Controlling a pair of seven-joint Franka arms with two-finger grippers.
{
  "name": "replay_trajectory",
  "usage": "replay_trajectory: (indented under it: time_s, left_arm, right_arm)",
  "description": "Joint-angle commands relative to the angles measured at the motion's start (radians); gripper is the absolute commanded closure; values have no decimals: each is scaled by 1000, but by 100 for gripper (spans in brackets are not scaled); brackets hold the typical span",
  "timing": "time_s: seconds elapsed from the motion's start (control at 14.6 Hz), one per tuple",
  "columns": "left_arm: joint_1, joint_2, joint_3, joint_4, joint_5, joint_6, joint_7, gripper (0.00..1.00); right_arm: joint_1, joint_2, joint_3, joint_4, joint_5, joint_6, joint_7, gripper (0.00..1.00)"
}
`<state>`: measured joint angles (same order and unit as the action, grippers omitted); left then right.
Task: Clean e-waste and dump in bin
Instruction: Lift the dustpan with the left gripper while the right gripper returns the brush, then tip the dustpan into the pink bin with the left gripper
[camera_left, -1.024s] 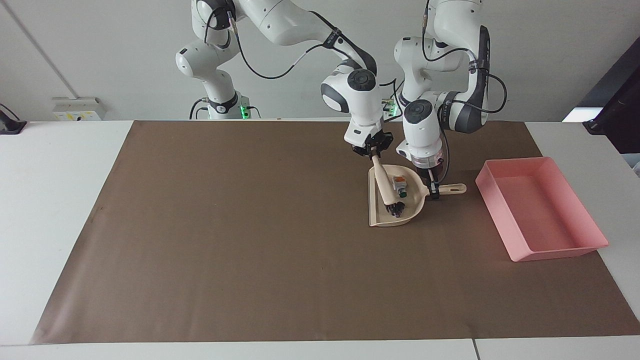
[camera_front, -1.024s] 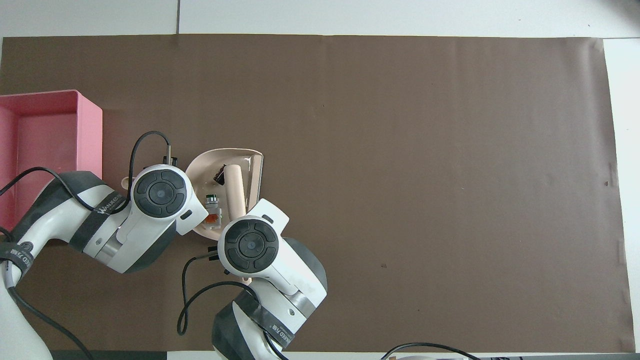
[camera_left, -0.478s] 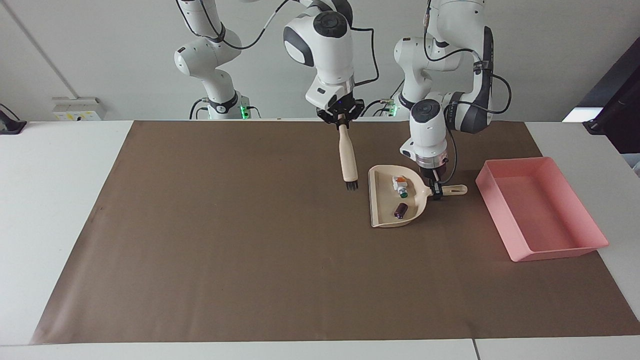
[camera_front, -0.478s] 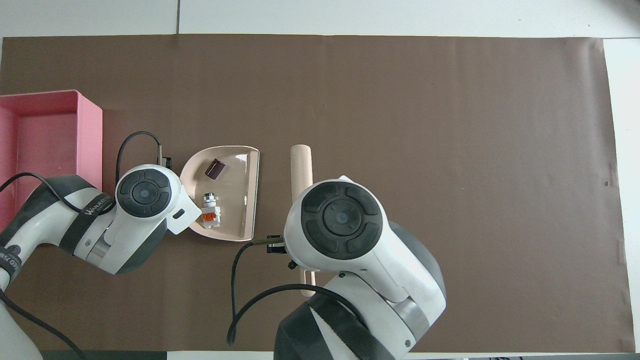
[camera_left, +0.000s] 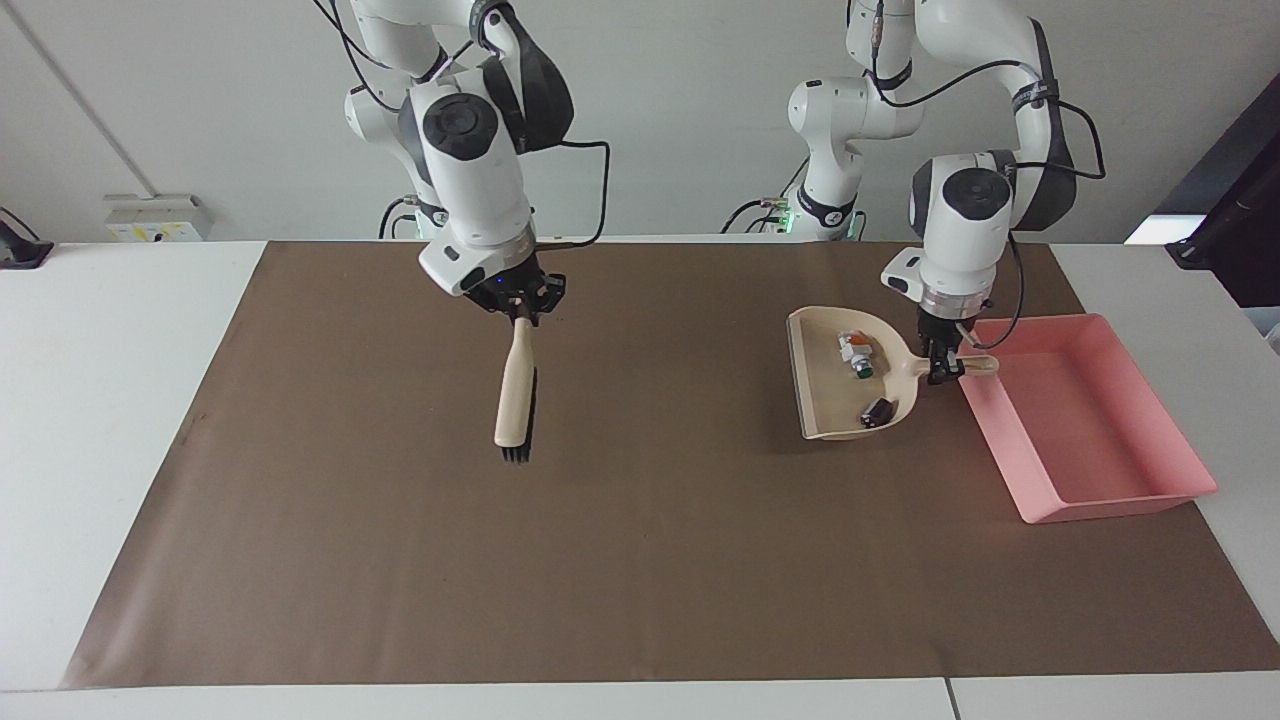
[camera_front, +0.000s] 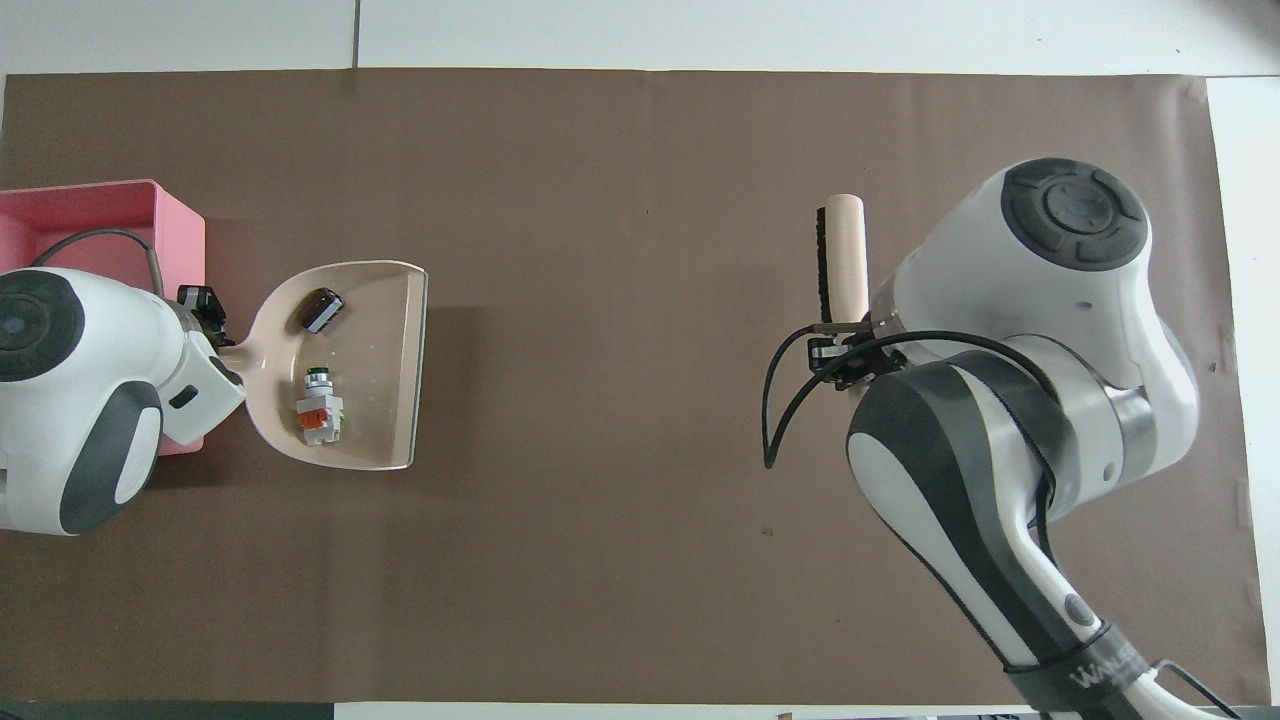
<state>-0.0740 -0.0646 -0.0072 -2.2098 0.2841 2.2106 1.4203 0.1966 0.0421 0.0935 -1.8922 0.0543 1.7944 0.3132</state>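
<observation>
The left gripper (camera_left: 941, 366) is seen with its jaws clamped on the handle of a beige dustpan (camera_left: 835, 385), which is held raised above the brown mat (camera_left: 620, 560), just beside the pink bin (camera_left: 1085, 420). The handle end is reached out over the bin's rim, while the pan's open mouth is turned away from the bin. In the overhead view the same gripper (camera_front: 203, 308) is shown at the pan's handle, with the dustpan (camera_front: 375, 350) beside the bin (camera_front: 130, 215).

The e-waste is carried inside the dustpan: a small white piece with a green end and an orange spot (camera_left: 856, 355) is lain nearer the robots, and a dark cylinder (camera_left: 877, 411) is lain farther from them, apart from the white one. From above, the white piece (camera_front: 319, 412) and the dark cylinder (camera_front: 320, 309) are seen against the pan's floor.

The right gripper (camera_left: 521, 308) is held over the mat toward the right arm's end of the surface, its jaws clamped on a wooden-handled brush (camera_left: 515, 395). The brush is held roughly level with its bristled end pointing away from the robots, above the mat. From above, the brush (camera_front: 842, 260) is partly hidden by the right arm.
</observation>
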Motion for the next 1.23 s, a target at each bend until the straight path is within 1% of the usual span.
replay_trajectory:
  time_s: [0.0, 0.14, 0.27, 0.41, 0.48, 0.68, 0.82, 0.96, 1.09, 1.16]
  left_arm:
    - [87, -7, -4, 79, -32, -41, 54, 100]
    - [155, -6, 1, 113, -33, -42, 106, 100]
    - [215, 17, 3, 172, -33, -46, 140, 100]
    - [284, 37, 3, 208, -31, -35, 143, 100]
    - [318, 61, 3, 241, -32, -37, 137, 100]
    - [420, 147, 4, 324, -22, -20, 147, 100]
    - [453, 183, 6, 340, 1, 39, 247, 100]
    - [461, 196, 12, 346, 52, 58, 266, 100]
    - [462, 232, 10, 357, 194, 93, 264, 100]
    - [461, 236, 10, 358, 252, 107, 262, 100]
  right_arm:
    - [-118, -71, 19, -137, -92, 72, -126, 100]
    - [-192, -79, 19, -195, -132, 115, -150, 100]
    - [-282, -93, 19, -240, -145, 140, -265, 100]
    - [-345, -120, 19, -325, -145, 236, -333, 100]
    - [-358, -132, 19, -368, -145, 294, -333, 100]
    - [-393, -131, 19, -427, -128, 342, -324, 100]
    - [-405, -133, 19, -441, -84, 373, -354, 100]
    - [-428, -125, 17, -447, -68, 378, -414, 100]
    - [-451, -125, 17, -465, -54, 395, -457, 98]
    - [-453, -125, 17, -482, -54, 402, -463, 97]
